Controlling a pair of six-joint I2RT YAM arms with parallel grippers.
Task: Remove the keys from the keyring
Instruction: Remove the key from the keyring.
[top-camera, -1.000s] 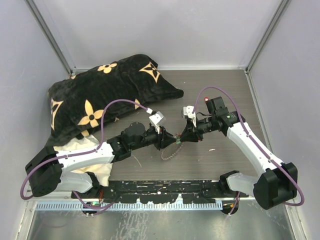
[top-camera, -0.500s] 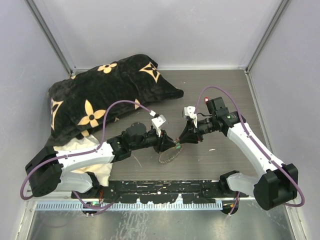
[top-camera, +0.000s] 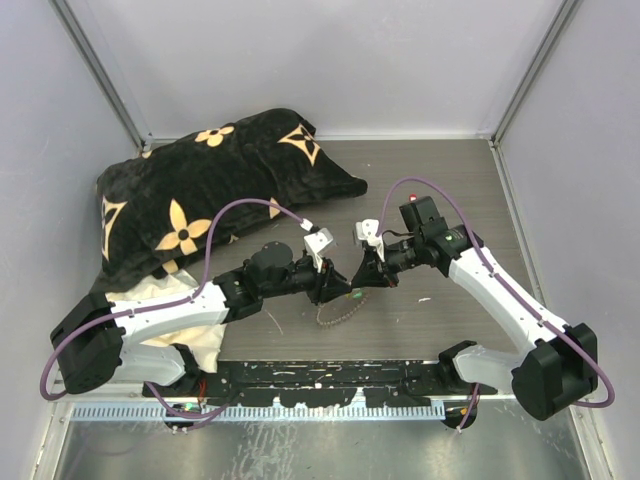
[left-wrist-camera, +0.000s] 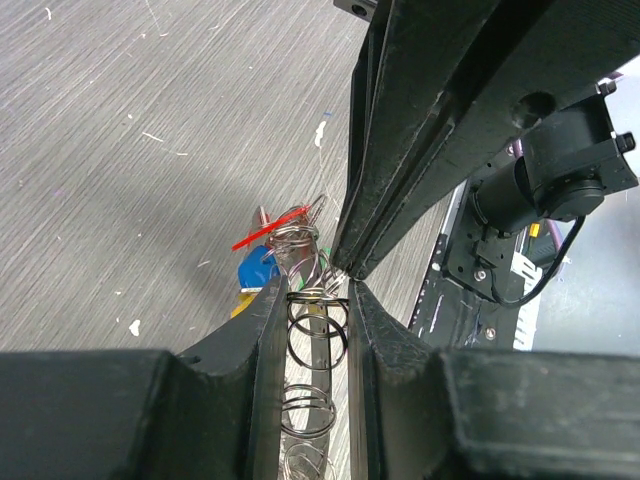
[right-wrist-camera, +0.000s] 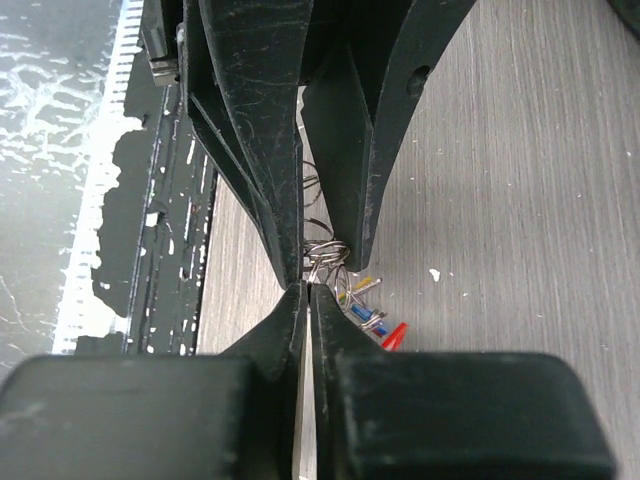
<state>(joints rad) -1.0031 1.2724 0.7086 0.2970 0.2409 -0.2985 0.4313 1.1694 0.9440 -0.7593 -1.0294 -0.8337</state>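
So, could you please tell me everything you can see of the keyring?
The keyring is a thin, silvery wire coil of springy-looking loops. The left gripper clamps it from both sides. The right gripper has its tips closed right at the coil's end, though whether they pinch wire is unclear. Small keys with red, blue and yellow heads cluster at that end. From above, the rest of the coil trails in an arc over the wooden table.

No words, numbers or brand names can be read in any view. The only marks are tan four-petalled flowers and pointed four-armed stars printed on the black cushion at the back left of the tabletop; none contains letters.
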